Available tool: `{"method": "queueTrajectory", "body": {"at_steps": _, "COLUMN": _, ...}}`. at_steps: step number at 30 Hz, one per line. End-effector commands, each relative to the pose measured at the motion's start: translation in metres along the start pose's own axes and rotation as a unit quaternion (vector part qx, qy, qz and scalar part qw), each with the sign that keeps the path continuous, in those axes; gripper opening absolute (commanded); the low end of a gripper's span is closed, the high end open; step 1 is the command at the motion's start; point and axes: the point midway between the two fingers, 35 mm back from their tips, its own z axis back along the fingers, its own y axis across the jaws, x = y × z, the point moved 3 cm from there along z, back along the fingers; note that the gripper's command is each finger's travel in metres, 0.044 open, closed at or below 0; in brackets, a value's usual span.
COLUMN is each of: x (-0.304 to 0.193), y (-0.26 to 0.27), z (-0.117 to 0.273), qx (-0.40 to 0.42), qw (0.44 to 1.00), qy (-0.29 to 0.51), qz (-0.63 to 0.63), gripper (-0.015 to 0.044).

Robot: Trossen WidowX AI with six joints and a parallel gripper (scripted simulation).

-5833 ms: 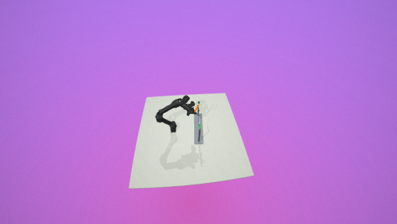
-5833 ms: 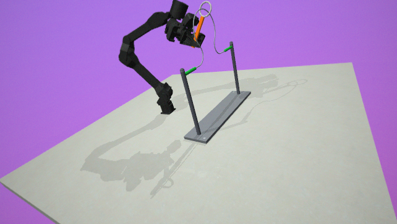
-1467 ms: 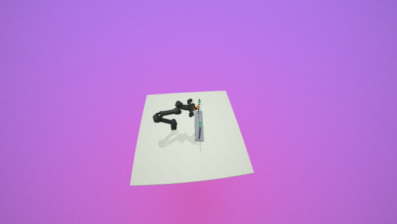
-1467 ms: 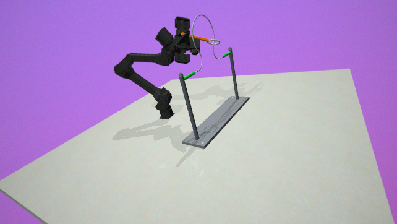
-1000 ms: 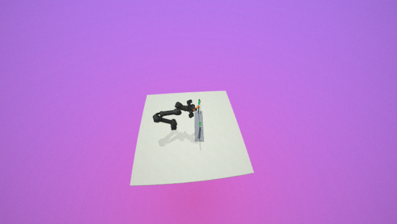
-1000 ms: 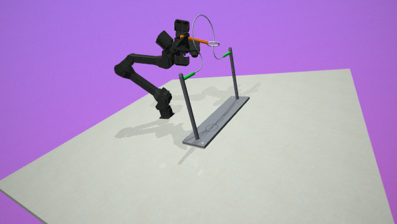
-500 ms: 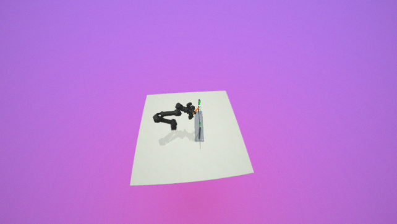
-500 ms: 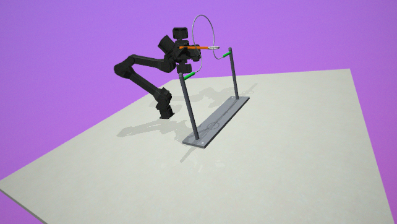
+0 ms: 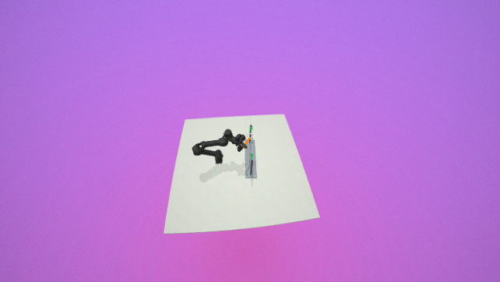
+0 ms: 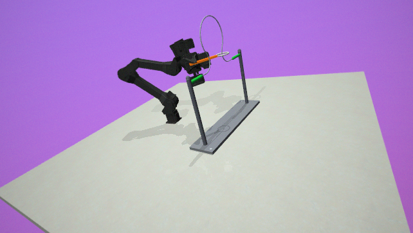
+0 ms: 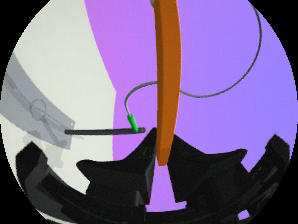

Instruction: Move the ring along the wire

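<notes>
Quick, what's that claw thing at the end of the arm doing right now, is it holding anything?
Tool: closed on the lower end of the orange handle, which carries the ring.
</notes>
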Motion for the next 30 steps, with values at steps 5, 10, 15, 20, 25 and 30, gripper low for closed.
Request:
{"method": "queueTrajectory", "body": {"at_steps": 5, "x": 0.000, "y": 0.019, "z": 0.004, "qx": 0.048, "qw": 0.997, "qy": 0.011, "qz": -0.063, "gripper": -0.0150}}
{"method": "queueTrajectory", "body": {"at_steps": 10, "x": 0.003, "y": 0.032, "z": 0.007, "qx": 0.079, "qw": 0.991, "qy": 0.016, "qz": -0.102, "gripper": -0.0150}}
{"method": "queueTrajectory", "body": {"at_steps": 15, "x": 0.006, "y": 0.047, "z": 0.010, "qx": 0.113, "qw": 0.982, "qy": 0.014, "qz": -0.150, "gripper": -0.0150}}
{"method": "queueTrajectory", "body": {"at_steps": 20, "x": 0.012, "y": 0.066, "z": 0.010, "qx": 0.151, "qw": 0.966, "qy": -0.007, "qz": -0.212, "gripper": -0.0150}}
{"method": "queueTrajectory", "body": {"at_steps": 25, "x": 0.019, "y": 0.080, "z": 0.016, "qx": 0.184, "qw": 0.948, "qy": -0.004, "qz": -0.258, "gripper": -0.0150}}
{"method": "queueTrajectory", "body": {"at_steps": 30, "x": 0.027, "y": 0.092, "z": 0.024, "qx": 0.219, "qw": 0.926, "qy": 0.002, "qz": -0.306, "gripper": -0.0150}}
